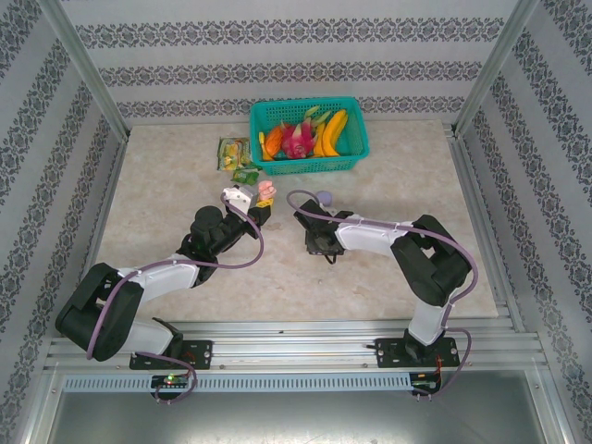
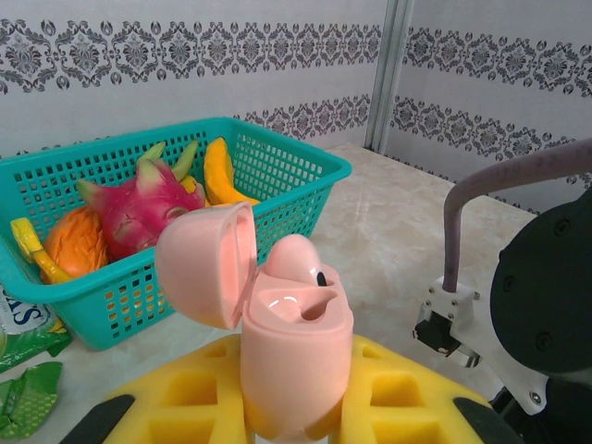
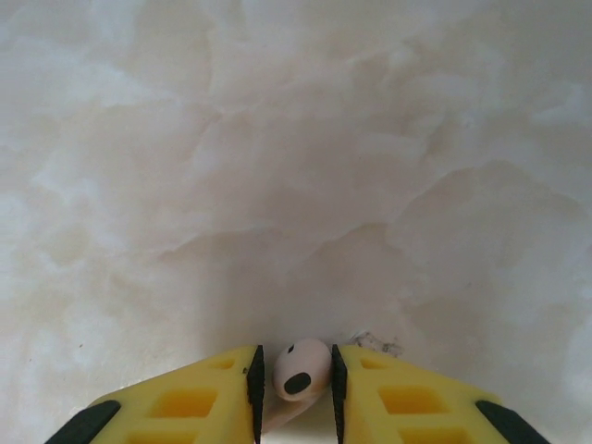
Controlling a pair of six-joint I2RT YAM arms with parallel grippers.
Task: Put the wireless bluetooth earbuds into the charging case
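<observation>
- Clamping the pale pink charging case [image 2: 296, 361] by its lower body, the left pincer [image 2: 296, 412] is closed on it at the bottom centre of the left wrist view; the case stands upright.
- Case lid [image 2: 208, 264] is hinged open and leans toward the left of the frame.
- One pale pink earbud [image 2: 298, 259] sits in the top of the case, its rounded end standing above the rim; a glossy hollow [image 2: 282, 303] lies just in front of it.
- A second pale pink earbud [image 3: 301, 370] lies at the bottom centre of the right wrist view, down at the marbled tabletop [image 3: 296, 139].
- Right pincer [image 3: 296, 356]: its yellow fingers [image 3: 199, 398] stand narrowly apart, one on each side of that second earbud. Whether they press on it cannot be told.
- Top view: the two pincers sit near mid-frame, well apart, with a lilac round case [image 1: 324, 197] on the tabletop just beyond the right one.
- Teal basket [image 1: 351, 139] of fruit stands at upper centre; snack packets [image 1: 233, 153] lie just left of it.
</observation>
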